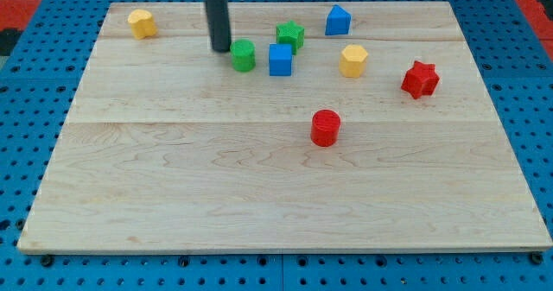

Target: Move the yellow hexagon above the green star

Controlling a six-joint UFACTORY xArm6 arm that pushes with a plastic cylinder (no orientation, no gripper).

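Observation:
A yellow hexagon [352, 60] lies right of centre near the view's top. It is to the right of and slightly below the green star [290, 35]. My tip [221, 49] is just left of a green cylinder [244, 55], close to it or touching it. It is well left of the green star and far left of the yellow hexagon. A blue cube [280, 60] sits right under the green star, between the green cylinder and the hexagon.
A second yellow block [142, 22], its shape unclear, lies at the top left. A blue block [338, 20] sits top right of the star. A red star [420, 79] is at the right, and a red cylinder [325, 128] near the middle of the wooden board [259, 196].

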